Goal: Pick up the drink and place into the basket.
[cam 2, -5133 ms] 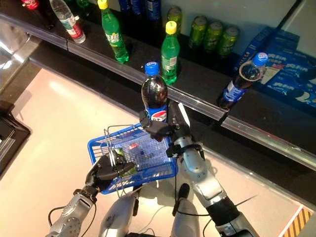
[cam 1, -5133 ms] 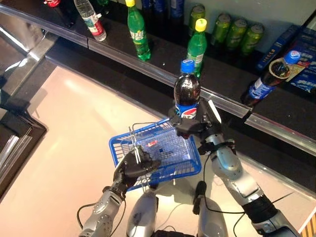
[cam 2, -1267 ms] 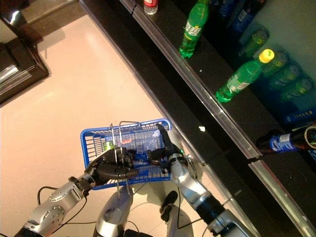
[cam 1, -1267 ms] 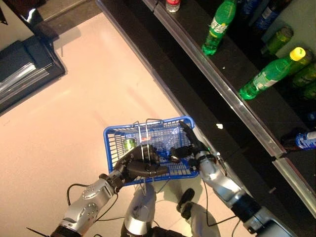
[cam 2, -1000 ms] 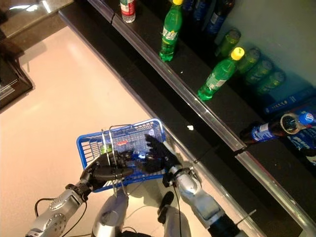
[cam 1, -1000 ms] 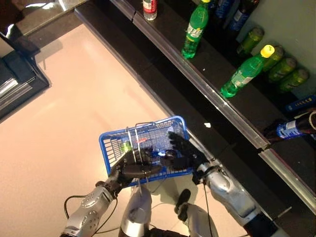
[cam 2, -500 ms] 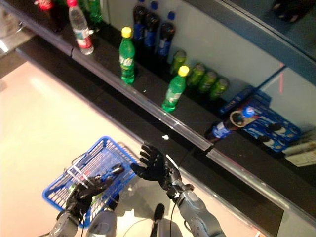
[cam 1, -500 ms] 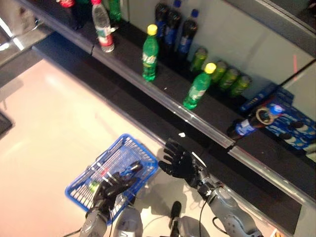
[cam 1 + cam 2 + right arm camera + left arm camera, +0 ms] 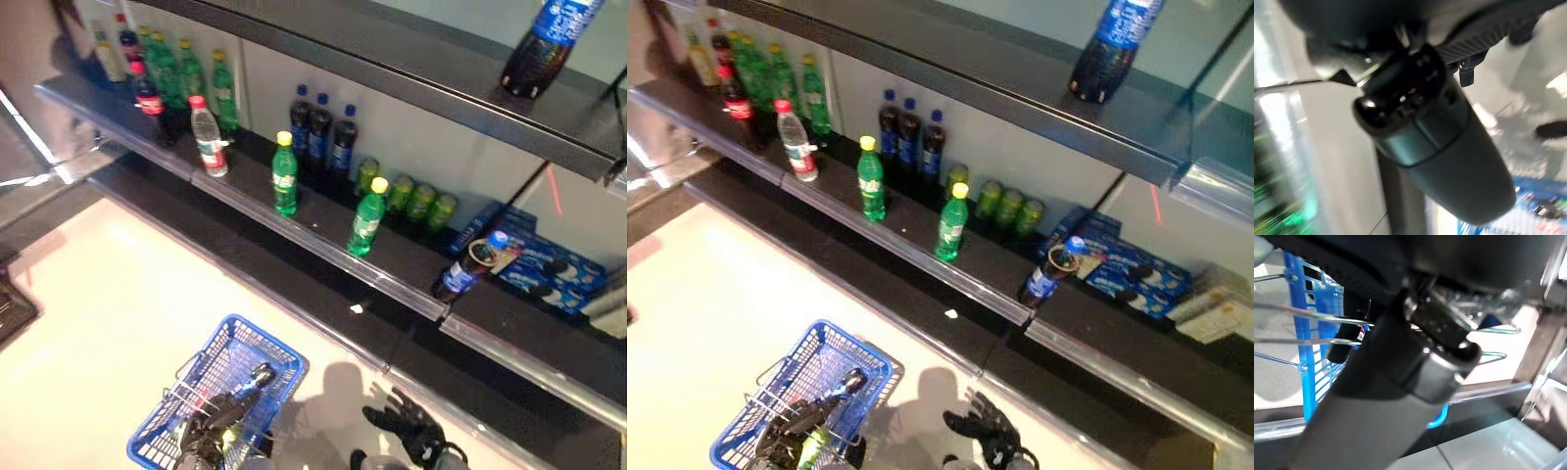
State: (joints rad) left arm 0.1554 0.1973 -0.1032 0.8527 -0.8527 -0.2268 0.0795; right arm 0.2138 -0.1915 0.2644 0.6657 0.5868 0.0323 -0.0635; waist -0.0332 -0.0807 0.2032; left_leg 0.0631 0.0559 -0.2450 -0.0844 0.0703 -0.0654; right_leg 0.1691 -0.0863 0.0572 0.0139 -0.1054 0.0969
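Observation:
The blue basket (image 9: 231, 349) hangs low at the left, held up by its wire handles (image 9: 191, 394) in my left hand (image 9: 208, 439), which is shut on them. A dark cola bottle (image 9: 257, 378) lies inside the basket, beside a green can (image 9: 813, 445). My right hand (image 9: 408, 427) is at the bottom, to the right of the basket and apart from it, open with fingers spread and empty. The basket's blue wall (image 9: 1303, 333) and handles (image 9: 1327, 320) show in the left wrist view. A corner of the basket (image 9: 1528, 215) shows in the right wrist view.
A black shelf (image 9: 323, 245) runs across ahead with green bottles (image 9: 284, 176), cola bottles (image 9: 318, 127), green cans (image 9: 411, 201), a water bottle (image 9: 208, 137), a tilted cola bottle (image 9: 470, 266) and blue boxes (image 9: 549, 274). An upper shelf holds a cola bottle (image 9: 544, 44).
My right hand set the cola bottle into the basket, let go and drew back out, open. The camera has tilted up toward the shelves; the basket now hangs lower.

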